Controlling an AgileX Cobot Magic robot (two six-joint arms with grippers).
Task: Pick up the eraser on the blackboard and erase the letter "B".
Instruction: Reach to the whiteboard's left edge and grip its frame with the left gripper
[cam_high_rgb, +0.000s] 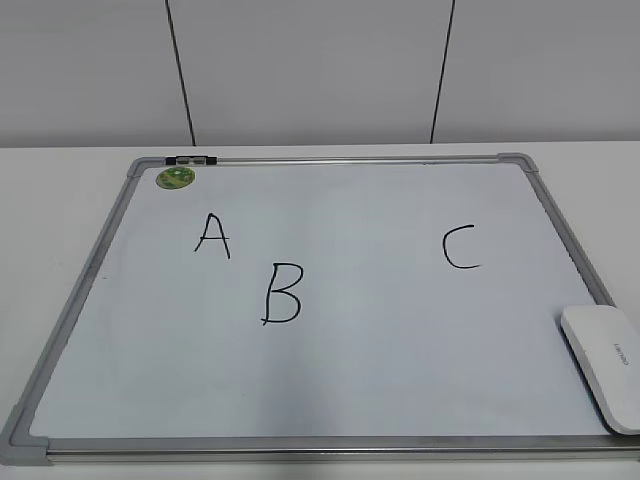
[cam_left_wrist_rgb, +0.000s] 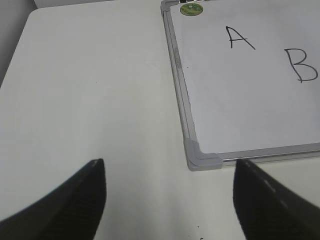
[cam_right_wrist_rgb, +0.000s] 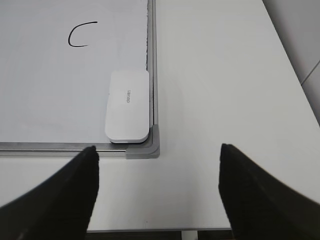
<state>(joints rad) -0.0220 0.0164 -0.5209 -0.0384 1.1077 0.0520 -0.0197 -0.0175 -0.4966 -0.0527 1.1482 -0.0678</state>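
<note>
The blackboard (cam_high_rgb: 330, 400) is a white board with a silver frame, lying flat on the table. The black letter "B" (cam_high_rgb: 282, 293) is left of its middle, also in the left wrist view (cam_left_wrist_rgb: 301, 65). The white eraser (cam_high_rgb: 605, 362) lies in the board's near right corner, also in the right wrist view (cam_right_wrist_rgb: 128, 105). My right gripper (cam_right_wrist_rgb: 157, 165) is open and empty over the table, just short of that corner. My left gripper (cam_left_wrist_rgb: 170, 177) is open and empty over the table, beside the board's near left corner (cam_left_wrist_rgb: 200, 157). Neither gripper shows in the exterior view.
Letters "A" (cam_high_rgb: 212, 235) and "C" (cam_high_rgb: 460, 247) flank the B. A round green magnet (cam_high_rgb: 175, 178) sits at the board's far left corner, with a dark clip (cam_high_rgb: 190, 160) on the frame. The white table (cam_left_wrist_rgb: 90, 90) extends left; its right edge (cam_right_wrist_rgb: 285, 55) is near.
</note>
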